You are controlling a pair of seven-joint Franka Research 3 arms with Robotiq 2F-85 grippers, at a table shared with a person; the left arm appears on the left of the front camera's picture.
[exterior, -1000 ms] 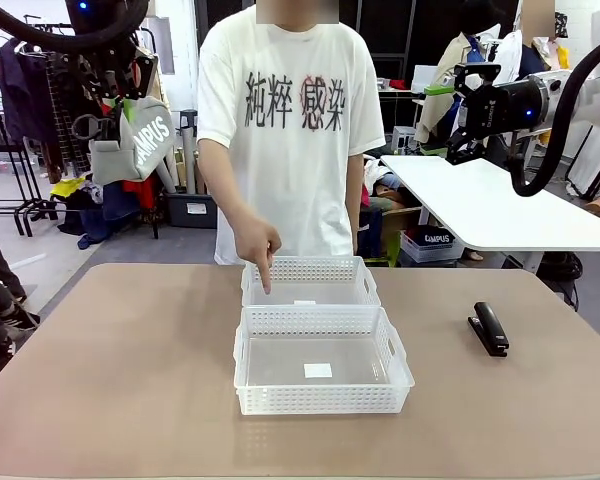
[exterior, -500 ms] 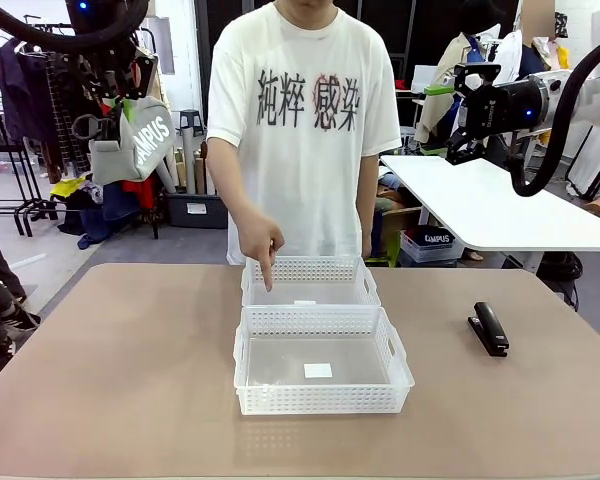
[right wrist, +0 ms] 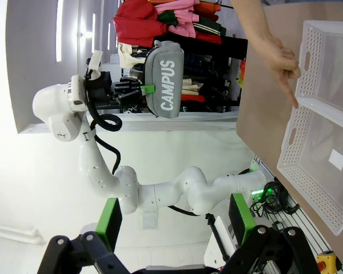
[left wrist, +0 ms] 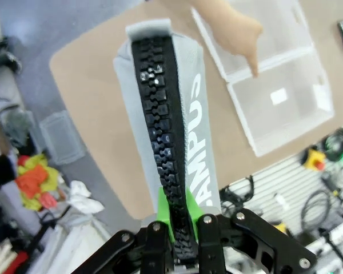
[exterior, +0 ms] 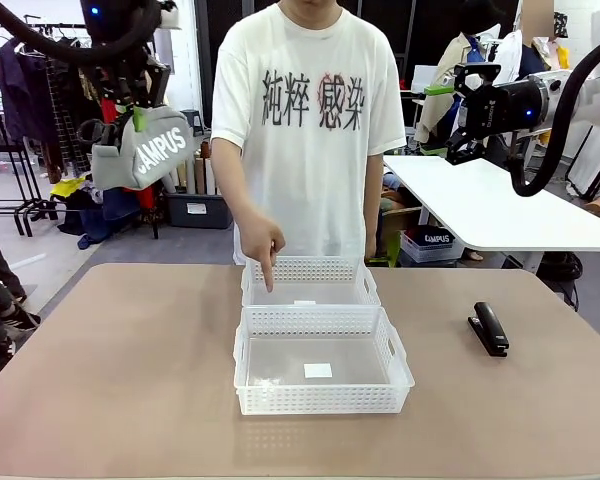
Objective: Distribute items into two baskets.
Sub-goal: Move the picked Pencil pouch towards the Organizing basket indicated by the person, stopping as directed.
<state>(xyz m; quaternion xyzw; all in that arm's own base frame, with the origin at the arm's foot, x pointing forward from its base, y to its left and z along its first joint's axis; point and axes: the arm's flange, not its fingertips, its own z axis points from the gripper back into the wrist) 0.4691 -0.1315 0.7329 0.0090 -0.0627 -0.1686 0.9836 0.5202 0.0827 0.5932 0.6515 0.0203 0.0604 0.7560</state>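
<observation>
Shifted inward, the CAMPUS pouch [exterior: 150, 148] hangs clamped in the left fingers [left wrist: 164, 210], high left of the pointed-at far basket [exterior: 310, 268]; right fingers [right wrist: 110, 221] gape empty.

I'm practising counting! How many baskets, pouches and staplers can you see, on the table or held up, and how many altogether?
Baskets: 2 (near basket, far basket)
Grey pouch: 1
Black stapler: 1
Total: 4

baskets [exterior: 320, 398] [exterior: 310, 268]: 2 | pouch [exterior: 150, 150]: 1 | stapler [exterior: 489, 328]: 1 | person [exterior: 310, 160]: 1
</observation>
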